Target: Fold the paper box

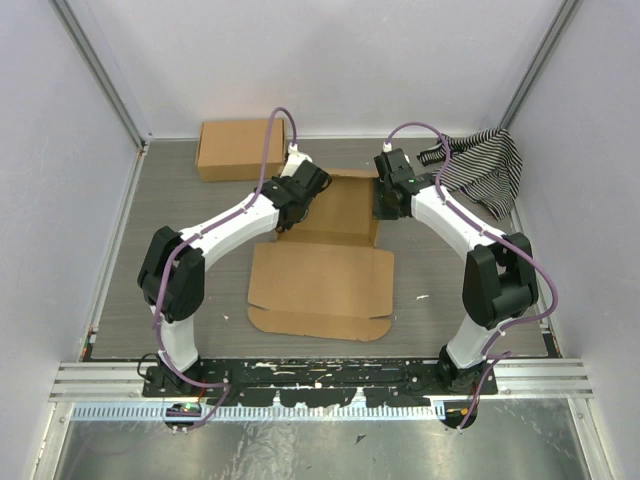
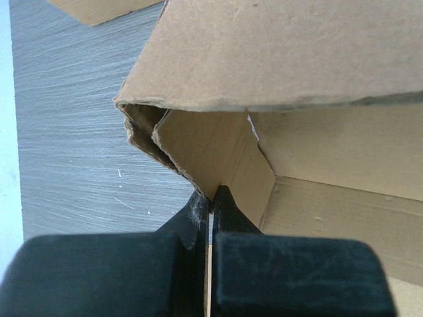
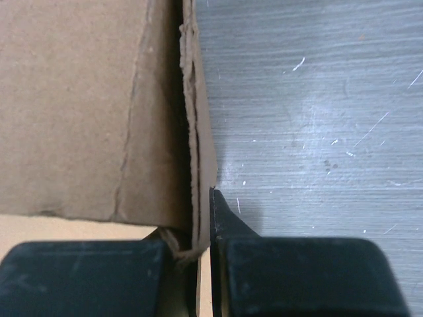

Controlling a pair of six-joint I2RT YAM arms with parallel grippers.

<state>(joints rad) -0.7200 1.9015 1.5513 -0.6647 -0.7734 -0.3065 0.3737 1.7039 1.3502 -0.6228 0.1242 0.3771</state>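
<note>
Now your left gripper (image 2: pixel 211 198) is clenched on the left wall of the paper box (image 1: pixel 320 280), and your right gripper (image 3: pixel 206 198) on its right wall. The box sits half-raised mid-table (image 1: pixel 200 290). Behind lie one closed cardboard box (image 1: pixel 238 148) and one striped cloth (image 1: pixel 485 168).

Matt brown corrugated paper box (image 1: pixel 320 280), scratched grey matt table (image 1: pixel 430 330)

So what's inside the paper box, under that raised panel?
Only bare cardboard shows inside the paper box: a side wall, a folded corner flap and floor. The left tool pinches the wall edge. The raised panel covers the far interior.
</note>
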